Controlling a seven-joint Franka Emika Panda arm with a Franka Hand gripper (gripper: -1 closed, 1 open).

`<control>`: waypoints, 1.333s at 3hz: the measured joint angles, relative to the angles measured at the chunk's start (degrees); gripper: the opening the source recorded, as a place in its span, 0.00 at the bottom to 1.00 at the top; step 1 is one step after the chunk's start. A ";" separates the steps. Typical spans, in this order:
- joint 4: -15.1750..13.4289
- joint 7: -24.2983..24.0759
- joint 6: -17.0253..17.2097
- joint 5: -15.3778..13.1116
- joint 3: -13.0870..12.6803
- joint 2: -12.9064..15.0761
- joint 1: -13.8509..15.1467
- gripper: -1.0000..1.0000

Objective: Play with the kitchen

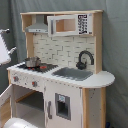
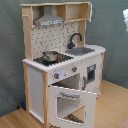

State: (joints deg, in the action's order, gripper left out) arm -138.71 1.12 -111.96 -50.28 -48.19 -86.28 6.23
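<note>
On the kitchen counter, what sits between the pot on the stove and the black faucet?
The sink basin lies between the pot and the faucet, seen in both exterior views; the first exterior view also shows something small and red beside the pot.

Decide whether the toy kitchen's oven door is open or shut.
Open. In the second exterior view the windowed oven door hangs swung outward below the stove.

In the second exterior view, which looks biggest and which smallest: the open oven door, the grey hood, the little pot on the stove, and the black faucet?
As they look in the second exterior view:
1. Oven door, clearly largest, though also nearest the camera.
2. Grey hood.
3. Pot and black faucet: too alike to rank.
</note>
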 joint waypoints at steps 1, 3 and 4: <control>0.00 -4.93 4.24 0.00 0.08 0.49 1.20 1.00; -0.34 -14.27 8.17 0.01 3.58 2.34 5.70 1.00; -0.32 -18.24 5.75 0.03 6.36 4.63 9.19 1.00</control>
State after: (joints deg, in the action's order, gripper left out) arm -139.03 -17.12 -106.21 -50.25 -41.83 -81.65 15.43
